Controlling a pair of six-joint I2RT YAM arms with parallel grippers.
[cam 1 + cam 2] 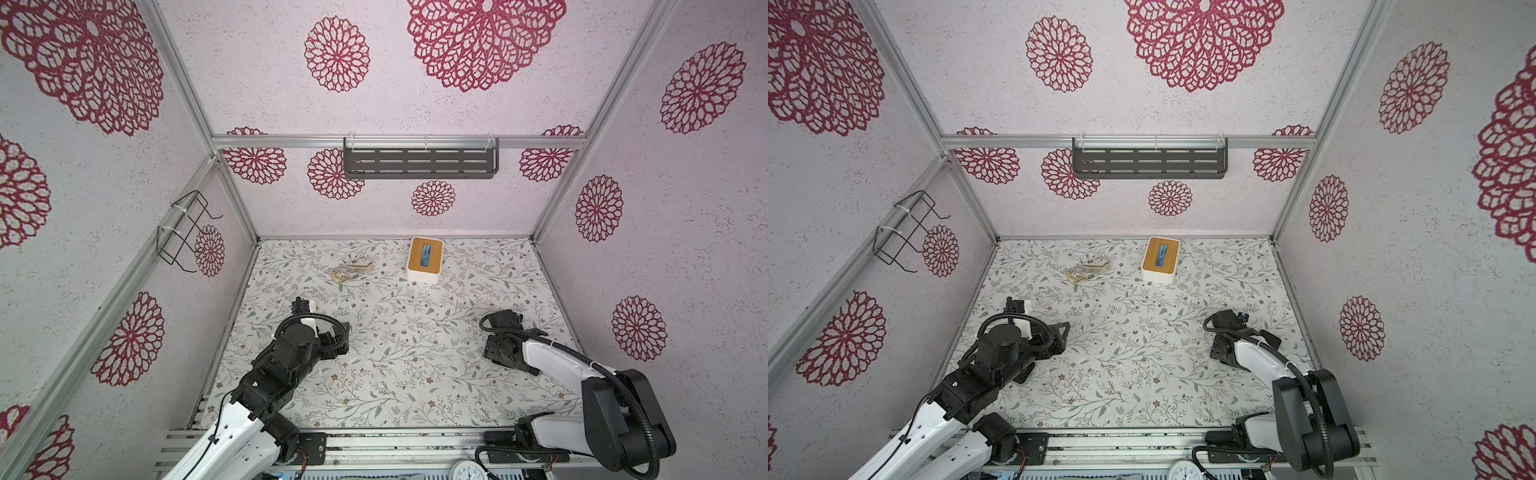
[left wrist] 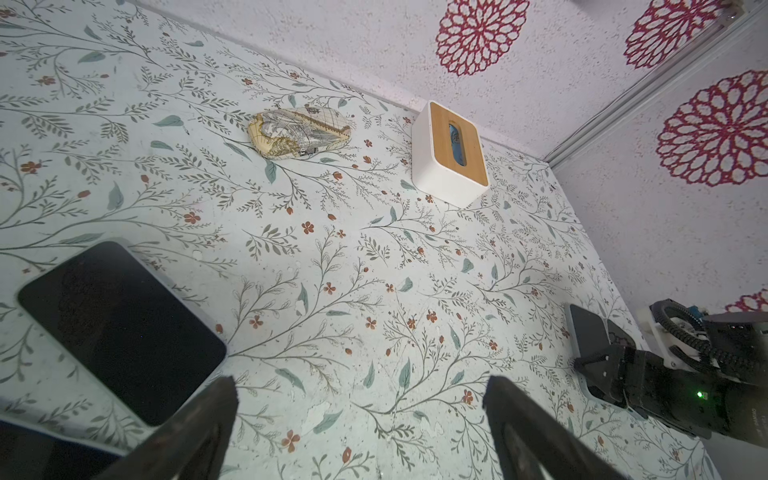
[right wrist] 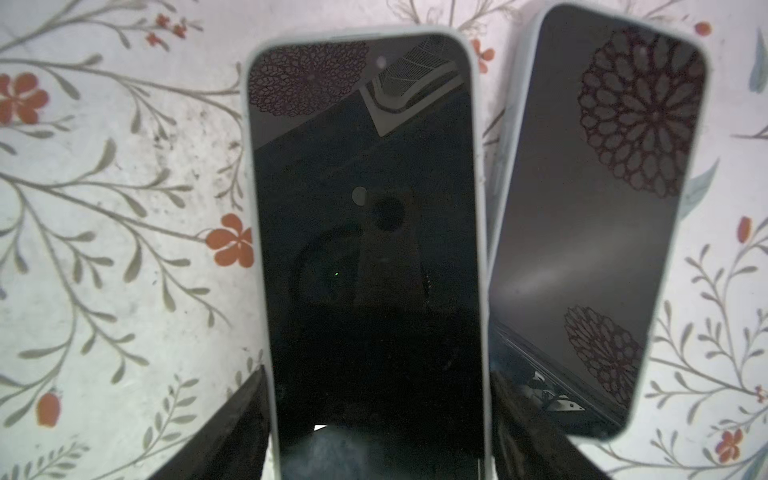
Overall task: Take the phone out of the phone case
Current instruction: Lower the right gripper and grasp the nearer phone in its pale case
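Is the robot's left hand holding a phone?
No, the left gripper is open with only tablecloth between its fingers, and the phone lies flat beside it.

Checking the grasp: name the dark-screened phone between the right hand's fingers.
The pale-rimmed black-screened phone flanked by both black fingers; the other phone lies angled beside it, outside them.

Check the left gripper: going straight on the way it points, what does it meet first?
Probably the bare table cover, right ahead of the open left gripper. The dark phone lies off to one side of that line, the tissue box far beyond. Depth is unclear.
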